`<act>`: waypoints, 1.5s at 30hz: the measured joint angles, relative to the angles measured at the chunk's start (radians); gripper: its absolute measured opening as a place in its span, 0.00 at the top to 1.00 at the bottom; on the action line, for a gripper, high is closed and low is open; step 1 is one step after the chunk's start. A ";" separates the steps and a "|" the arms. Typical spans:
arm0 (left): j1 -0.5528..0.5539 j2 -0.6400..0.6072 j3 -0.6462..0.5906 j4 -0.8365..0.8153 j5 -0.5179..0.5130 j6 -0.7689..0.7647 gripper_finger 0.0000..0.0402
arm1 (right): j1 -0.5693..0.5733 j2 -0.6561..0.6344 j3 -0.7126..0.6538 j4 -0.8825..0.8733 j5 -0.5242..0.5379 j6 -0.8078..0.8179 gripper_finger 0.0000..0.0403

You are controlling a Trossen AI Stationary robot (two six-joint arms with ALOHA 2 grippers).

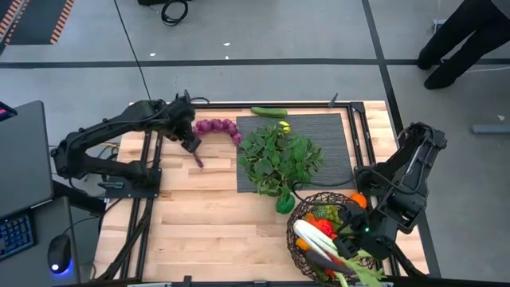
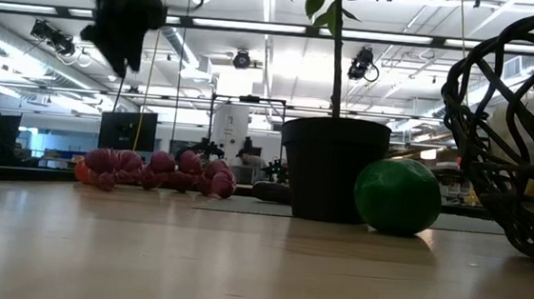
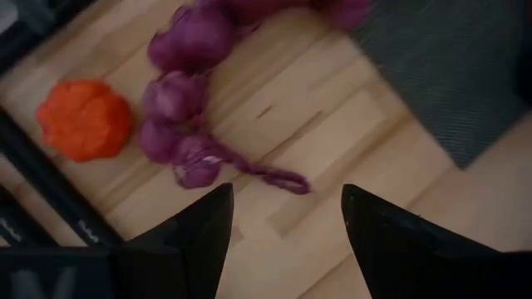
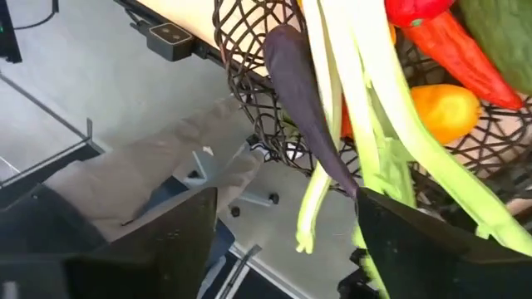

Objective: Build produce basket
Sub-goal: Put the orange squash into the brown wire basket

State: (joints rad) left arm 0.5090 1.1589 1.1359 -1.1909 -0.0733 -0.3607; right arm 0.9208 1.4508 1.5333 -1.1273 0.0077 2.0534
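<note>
1. High view: basket (image 1: 312,209) sat lower right on the table (image 1: 207,219), holding leek (image 1: 319,243); right tool (image 1: 351,239) over it.
2. Low view: purple onions (image 2: 155,171) lay centre-left.
3. Left wrist view: left tool (image 3: 287,220) released above onions.
4. Right wrist view: right tool released, empty.

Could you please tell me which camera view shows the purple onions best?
The left wrist view: the purple onions show close up, stem visible, beside an orange tomato. The high view shows them small; the low view shows them far off as a row. The right wrist view misses them.
</note>
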 joint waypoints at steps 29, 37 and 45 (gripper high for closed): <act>0.536 0.411 -0.026 0.083 -0.034 0.325 0.33 | -0.014 0.152 0.000 0.238 -0.046 0.035 0.23; 0.536 0.422 0.090 0.099 -0.070 0.399 0.22 | -0.019 0.152 0.000 0.233 -0.019 0.019 0.23; 0.546 0.504 0.083 0.055 0.044 0.391 0.02 | -0.019 0.152 0.000 0.228 0.017 0.013 0.23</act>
State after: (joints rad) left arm 1.0550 1.6625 1.2186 -1.1357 -0.0293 0.0307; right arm 0.9019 1.6028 1.5333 -0.8994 0.0242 2.0666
